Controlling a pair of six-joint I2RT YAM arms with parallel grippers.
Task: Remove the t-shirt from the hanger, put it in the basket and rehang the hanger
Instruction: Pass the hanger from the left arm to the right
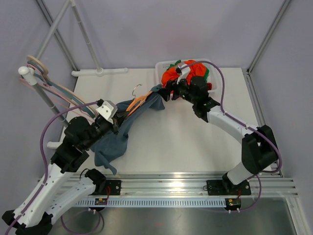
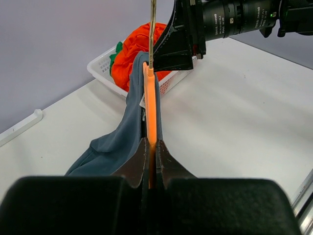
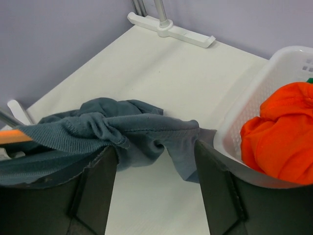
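The left pincer [image 2: 151, 147] is clamped shut on the orange hanger [image 2: 150, 105]. The blue-grey t-shirt [image 3: 132, 129] hangs off that hanger ahead of its tips, trailing onto the surface [image 1: 186, 137]. The right pincer [image 3: 156, 152] stands spread, with bunched shirt cloth between its fingers and a white basket [image 3: 274, 73] just right of it.

One blue-grey t-shirt [image 1: 113, 143], one orange hanger [image 1: 139, 102], one white basket [image 1: 160, 65].

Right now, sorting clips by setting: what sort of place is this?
Probably a robot lab test cell: a white tabletop walled by plain grey panels, a white tubular garment rack, a white perforated plastic basket.
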